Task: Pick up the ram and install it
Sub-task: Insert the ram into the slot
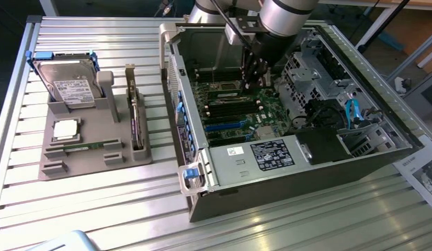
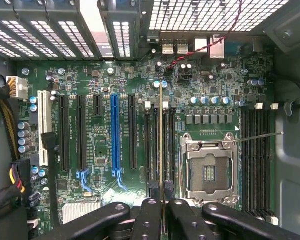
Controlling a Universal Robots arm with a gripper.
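**Tool held ram over memory slots inside open case**

Nearest us in the exterior view, the slatted metal tabletop (image 1: 97,209) carried an open computer case (image 1: 272,193) lying on its side, with a metal cover bearing a black label (image 1: 272,154) at its near end. To the exterior view's left, a grey holder (image 1: 97,128) stood on the same tabletop. It held a square silver processor chip (image 1: 65,129), an upright expansion card (image 1: 136,125) and, farther back, a hard drive (image 1: 71,83). Deeper in the case we saw the green motherboard (image 1: 234,112). Above it the arm (image 1: 286,15) reached down with its tool (image 1: 256,78) close over the board.

In the wrist view, the tool (image 2: 163,202) was closed almost fully, its dark fingers (image 2: 149,220) pinching the ram (image 2: 162,140), which we saw edge-on as a thin line. The ram hung in line with the bank of black memory slots (image 2: 151,145), between a blue expansion slot (image 2: 115,135) and the processor socket (image 2: 208,170). We could not tell whether it touched a slot. Beyond it, a red-and-black wire (image 2: 210,47) ran near the board's far edge.
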